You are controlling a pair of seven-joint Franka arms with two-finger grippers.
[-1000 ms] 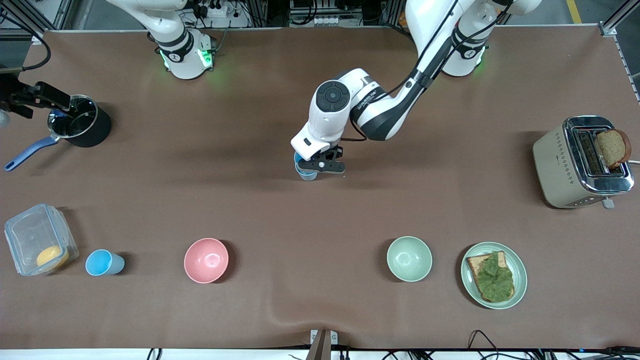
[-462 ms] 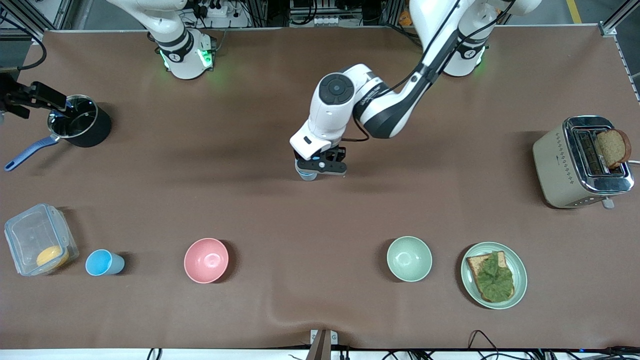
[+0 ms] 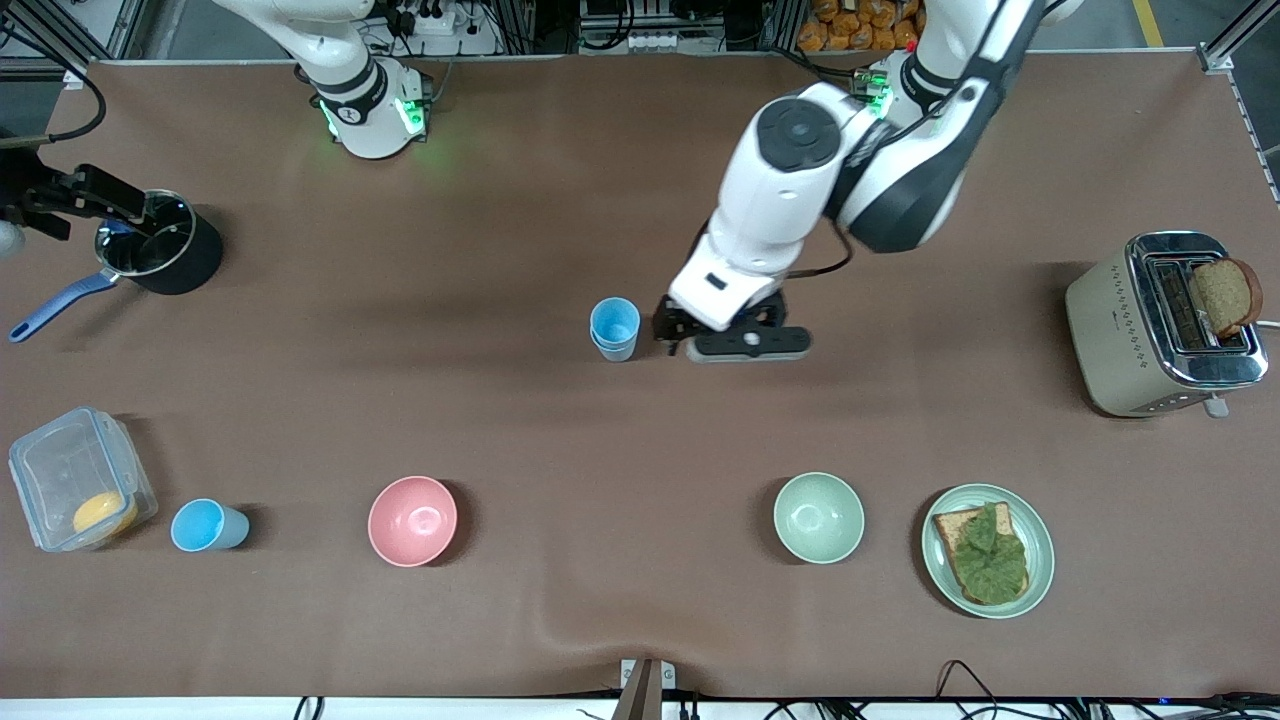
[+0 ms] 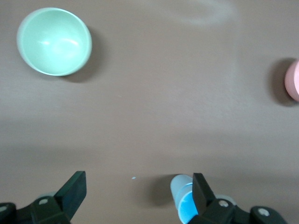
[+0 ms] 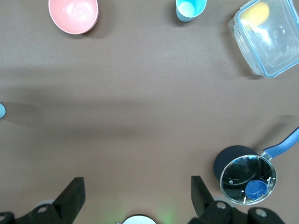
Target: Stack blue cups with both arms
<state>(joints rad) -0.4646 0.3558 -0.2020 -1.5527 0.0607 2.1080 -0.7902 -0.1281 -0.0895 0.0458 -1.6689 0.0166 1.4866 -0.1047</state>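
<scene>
Two blue cups (image 3: 614, 328) stand nested in one stack near the middle of the table. They also show in the left wrist view (image 4: 183, 199), close beside one finger. My left gripper (image 3: 735, 338) hangs open and empty beside the stack, toward the left arm's end (image 4: 138, 182). A third blue cup (image 3: 208, 525) stands alone near the front edge at the right arm's end, also seen in the right wrist view (image 5: 190, 9). My right gripper (image 5: 138, 186) is open and empty, high above the table by its own base, waiting.
A pink bowl (image 3: 412, 520) and a pale green bowl (image 3: 818, 517) stand near the front edge. A clear container (image 3: 80, 478) is beside the lone cup. A black pot (image 3: 165, 250), a toaster (image 3: 1165, 322) and a plate with bread (image 3: 988, 549) stand toward the table's ends.
My left gripper was down on the cup stack. It has opened, let go, risen and moved toward the left arm's end. The stack stays in place.
</scene>
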